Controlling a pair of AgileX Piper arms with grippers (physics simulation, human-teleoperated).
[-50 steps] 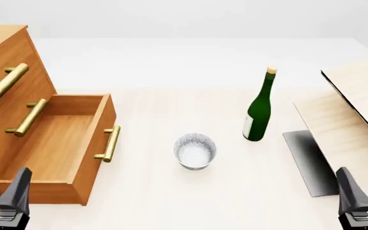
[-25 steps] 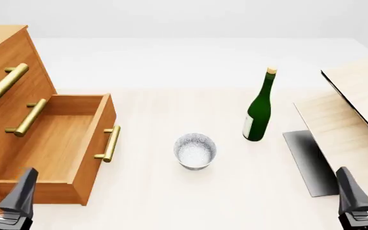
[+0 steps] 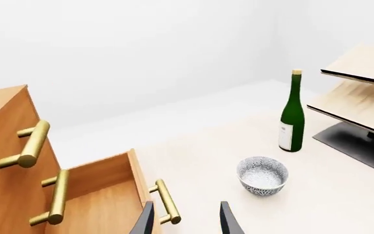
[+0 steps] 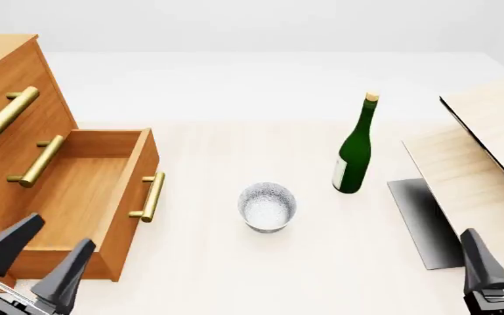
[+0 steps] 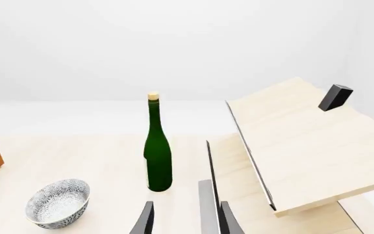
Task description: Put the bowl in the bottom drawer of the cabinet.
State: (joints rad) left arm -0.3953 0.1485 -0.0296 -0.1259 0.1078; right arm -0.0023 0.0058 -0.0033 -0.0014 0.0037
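The white speckled bowl (image 4: 267,207) stands upright in the middle of the table; it also shows as the bowl (image 3: 262,175) and the bowl (image 5: 58,202). To its left is the orange-brown cabinet (image 4: 7,125), whose bottom drawer (image 4: 68,197) is pulled out and holds nothing I can see. My left gripper (image 4: 63,231) is open over the drawer's near front corner, well short of the bowl. In the left wrist view the left gripper (image 3: 187,207) frames the drawer's brass handle (image 3: 166,202). My right gripper (image 4: 499,233) is open at the near right, far from the bowl.
A green wine bottle (image 4: 354,154) stands behind and to the right of the bowl. Pale wood boards (image 4: 484,151) on a dark base (image 4: 419,220) fill the right side. Two upper drawers with brass handles (image 4: 7,111) are shut.
My left gripper has swung rightward and turned toward the table's middle, its fingers now slanted over the drawer's corner. Right gripper, bowl and drawer have not moved.
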